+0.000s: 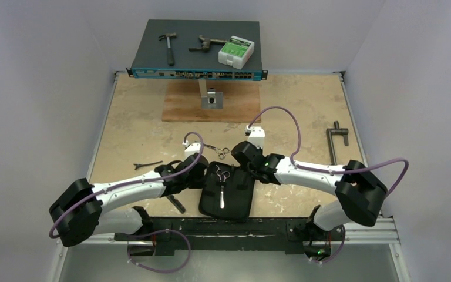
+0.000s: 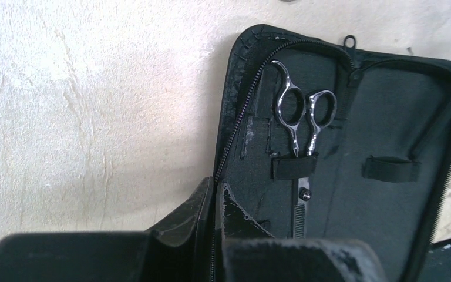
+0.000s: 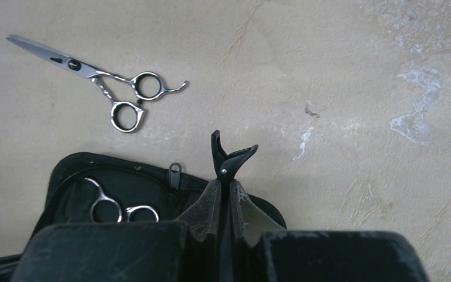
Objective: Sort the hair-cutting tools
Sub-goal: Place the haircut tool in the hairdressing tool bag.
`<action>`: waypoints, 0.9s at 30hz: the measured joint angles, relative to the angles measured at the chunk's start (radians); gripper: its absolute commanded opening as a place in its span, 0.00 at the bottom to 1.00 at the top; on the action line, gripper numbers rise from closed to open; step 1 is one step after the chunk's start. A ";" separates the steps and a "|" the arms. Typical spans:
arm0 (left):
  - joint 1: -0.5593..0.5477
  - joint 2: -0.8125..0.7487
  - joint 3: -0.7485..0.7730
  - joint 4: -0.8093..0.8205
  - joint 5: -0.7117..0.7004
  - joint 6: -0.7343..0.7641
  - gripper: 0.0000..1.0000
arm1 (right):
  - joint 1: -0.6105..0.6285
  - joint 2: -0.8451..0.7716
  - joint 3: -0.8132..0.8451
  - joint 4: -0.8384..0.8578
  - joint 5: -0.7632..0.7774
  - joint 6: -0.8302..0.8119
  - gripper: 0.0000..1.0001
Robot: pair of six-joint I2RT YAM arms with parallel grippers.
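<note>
An open black zip case lies at the near middle of the table. One pair of silver scissors is tucked under a strap inside it, also seen in the right wrist view. A second pair of scissors lies loose on the table just beyond the case. My left gripper is shut on the case's left zip edge. My right gripper is shut on a black hair clip, over the case's far right corner. Another black clip lies at the left. A black comb pokes out under the left arm.
A dark switch box at the back carries a hammer, a rusty tool and a green-white box. A wooden board with a metal bracket lies in front. A grey T-bar lies at the right.
</note>
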 measured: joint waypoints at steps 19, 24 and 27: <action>-0.029 -0.151 0.000 -0.073 -0.060 -0.009 0.00 | 0.006 0.097 0.005 0.001 0.020 0.006 0.00; -0.040 -0.151 0.000 -0.073 -0.072 -0.009 0.00 | 0.023 0.108 0.005 0.002 0.016 0.023 0.00; -0.045 -0.151 0.000 -0.074 -0.076 -0.009 0.00 | 0.029 0.121 0.005 0.003 0.016 0.032 0.00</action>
